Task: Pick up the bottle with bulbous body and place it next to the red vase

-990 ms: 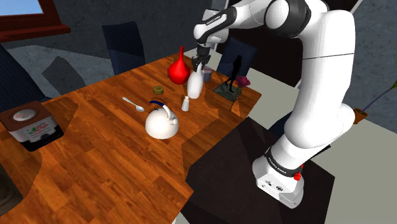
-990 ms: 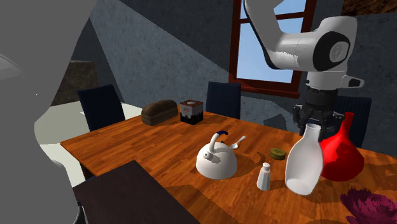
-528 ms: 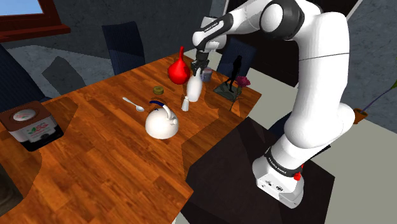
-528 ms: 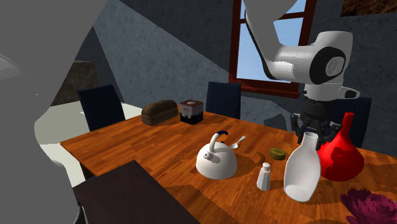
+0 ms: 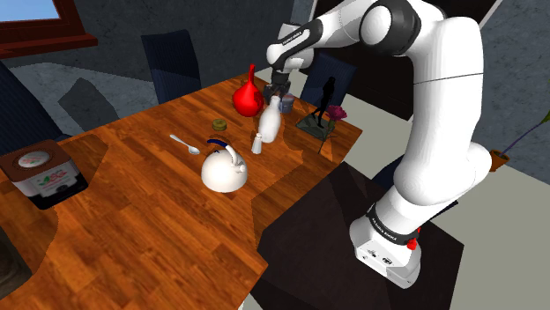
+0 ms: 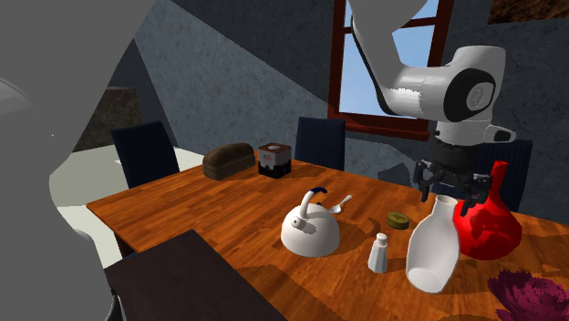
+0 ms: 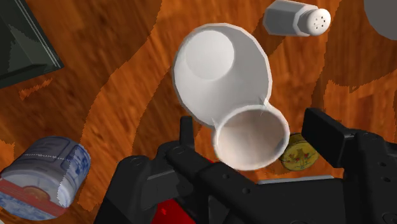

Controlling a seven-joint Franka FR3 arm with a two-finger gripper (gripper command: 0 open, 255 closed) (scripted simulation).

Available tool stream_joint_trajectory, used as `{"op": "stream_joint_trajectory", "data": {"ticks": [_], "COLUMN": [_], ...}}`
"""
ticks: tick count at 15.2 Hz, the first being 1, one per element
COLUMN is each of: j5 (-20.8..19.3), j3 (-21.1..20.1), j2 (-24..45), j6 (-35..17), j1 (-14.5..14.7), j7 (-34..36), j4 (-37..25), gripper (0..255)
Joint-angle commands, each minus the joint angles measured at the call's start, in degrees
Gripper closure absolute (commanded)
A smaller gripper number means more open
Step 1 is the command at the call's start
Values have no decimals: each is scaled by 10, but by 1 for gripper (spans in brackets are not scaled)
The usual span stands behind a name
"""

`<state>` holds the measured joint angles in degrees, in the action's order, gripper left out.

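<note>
**Bottle looks parked next to the vase, just the exit left**

So as far as I can judge we're at the tail end of the job. The white bottle (image 6: pixel 433 251), the one with the fat round belly, is down on the wooden table (image 6: pixel 210 219), just beside the red vase (image 6: pixel 492 228), on its left in the second exterior view. From that angle the two look like they touch or nearly do, but I honestly can't tell which. The bottle also seems to lean a bit, with the neck tipped toward the vase, so I wouldn't swear it's sitting flat.

The gripper (image 6: pixel 451 190) hovers right over the bottle's mouth. Its jaws are spread wide and have hold of nothing. In the wrist view the fingers (image 7: pixel 327 130) stand clear on either side of the open rim with gaps both ways, so nothing is clasped.

My read: the placing is done and this is the let-go and back-off step. The next move wants a clean lift straight up, keeping the fingers off the rim, because a nudge on that narrow neck could tip the bottle into the vase. The salt shaker (image 6: pixel 379 253) on its other side is close by too. The kettle (image 6: pixel 308 232) is further off and shouldn't matter
</note>
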<state>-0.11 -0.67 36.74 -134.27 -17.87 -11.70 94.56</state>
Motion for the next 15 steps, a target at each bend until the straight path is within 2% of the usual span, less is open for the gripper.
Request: {"op": "stream_joint_trajectory", "data": {"ticks": [1,4,8,15], "j5": [0,0,0,0], "j3": [0,0,0,0], "j2": [0,0,-47,-47], "j6": [0,0,48,48], "j1": [0,0,0,0], "j7": [0,0,0,0], "j4": [0,0,-1,-1], "gripper": [0,0,0,0]}}
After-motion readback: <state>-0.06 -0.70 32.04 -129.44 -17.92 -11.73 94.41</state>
